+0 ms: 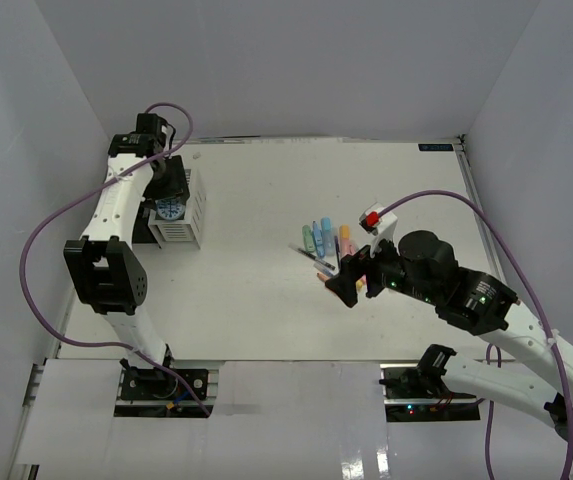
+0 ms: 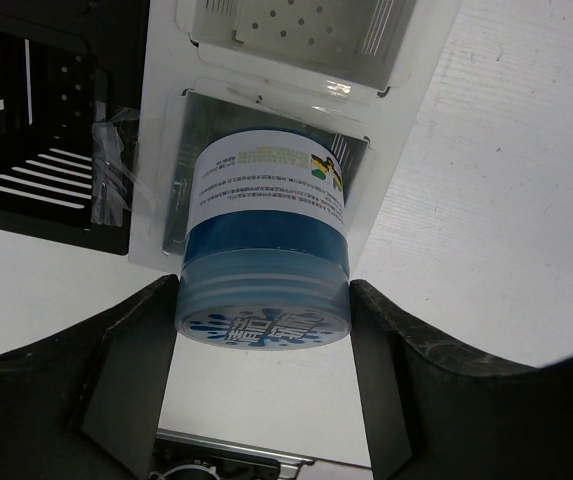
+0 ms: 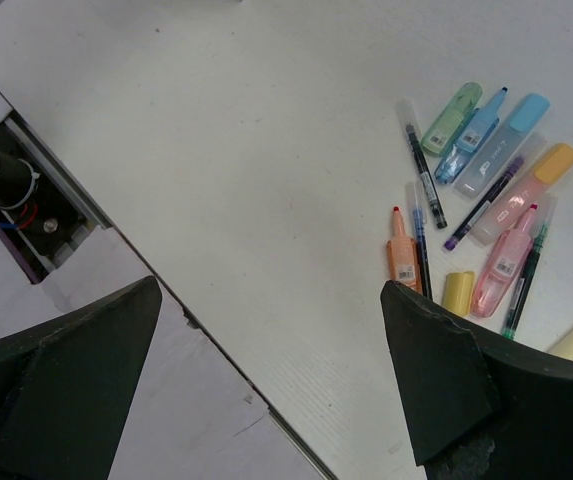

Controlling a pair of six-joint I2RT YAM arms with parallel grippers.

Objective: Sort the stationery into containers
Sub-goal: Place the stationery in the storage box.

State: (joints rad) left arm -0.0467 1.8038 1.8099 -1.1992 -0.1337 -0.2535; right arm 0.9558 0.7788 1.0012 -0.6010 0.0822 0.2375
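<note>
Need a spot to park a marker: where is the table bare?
Bare: the wide stretch of table between the white organizer and the marker cluster, and the far strip beyond both. Crowded: the cluster itself.

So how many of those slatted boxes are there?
2: the white box at far left, and the black box right beside it, on its left.

Your surface (image 1: 266,290) holds a white box (image 1: 194,208) and black box (image 2: 36,130) at left. Markers (image 3: 501,145) and pens (image 3: 426,180) lie clustered right.
</note>
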